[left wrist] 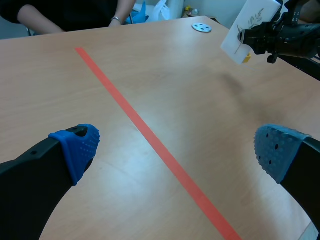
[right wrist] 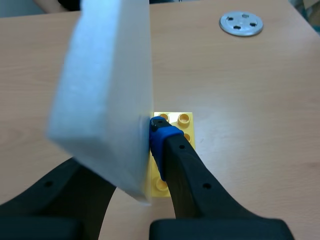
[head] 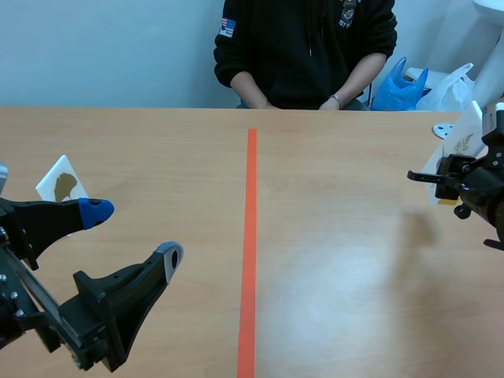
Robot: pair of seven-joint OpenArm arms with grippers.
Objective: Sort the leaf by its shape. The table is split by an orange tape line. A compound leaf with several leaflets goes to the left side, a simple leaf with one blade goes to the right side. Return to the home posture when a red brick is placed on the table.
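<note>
My right gripper [head: 447, 179] is shut on a white leaf card [head: 461, 144] and holds it off the table at the right edge. A yellow brick [right wrist: 172, 150] sits under the card as its base. From the left wrist view the card [left wrist: 250, 25] shows a sprig with several leaflets. In the right wrist view the card [right wrist: 107, 90] fills the space between my fingers, with one blue pad [right wrist: 159, 134] against it. My left gripper [head: 134, 236] stands open and empty low on the left. Behind it lies another white card [head: 61, 183] with a brown fan-shaped leaf.
An orange tape line [head: 250, 236] splits the table down the middle. A metal disc [head: 443, 130] lies at the far right, near blue and white plastic bags [head: 398, 87]. A person [head: 307, 47] sits across the table with hands at its far edge.
</note>
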